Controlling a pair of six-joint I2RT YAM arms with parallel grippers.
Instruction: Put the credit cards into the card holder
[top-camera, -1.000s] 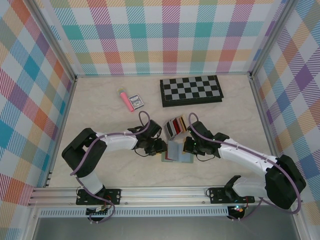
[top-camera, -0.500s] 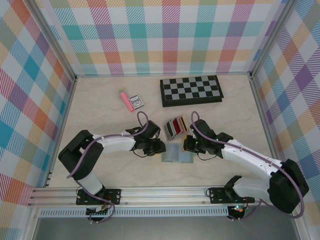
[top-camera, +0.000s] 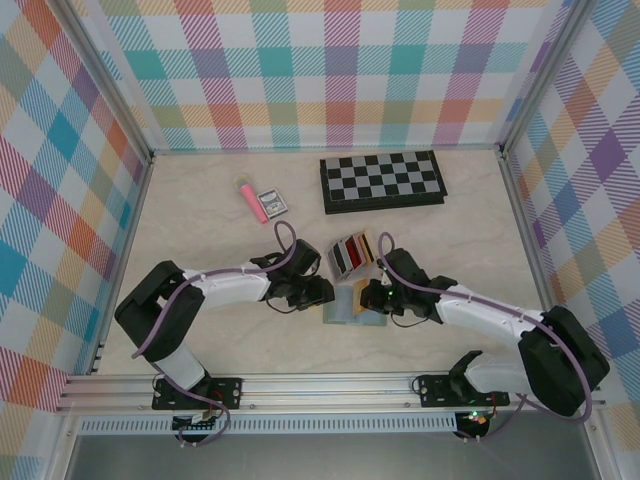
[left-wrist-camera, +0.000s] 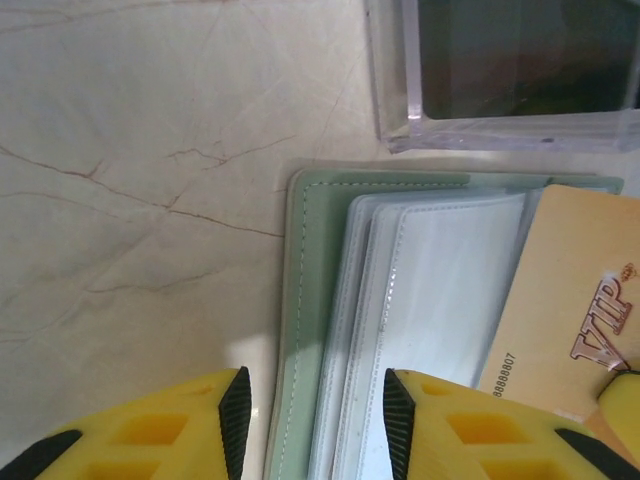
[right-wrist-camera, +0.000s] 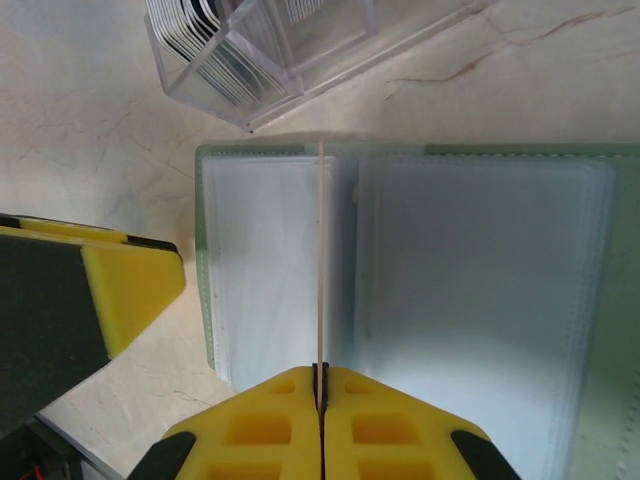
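Right gripper, clamped on an edge-on gold card, hovers mid-insertion over the open card holder at the table's six o'clock (left gripper gapes at its nine-o'clock edge). Next, I judge: slide it into a pocket.

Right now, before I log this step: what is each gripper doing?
Left gripper: open, jaws astride the edge of the card holder.
Right gripper: shut on a tan credit card.

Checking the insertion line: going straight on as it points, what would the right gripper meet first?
Likely the card holder, at its clear pockets: the right gripper, shut on an edge-on credit card, points across them toward the clear rack. Depth is unclear.
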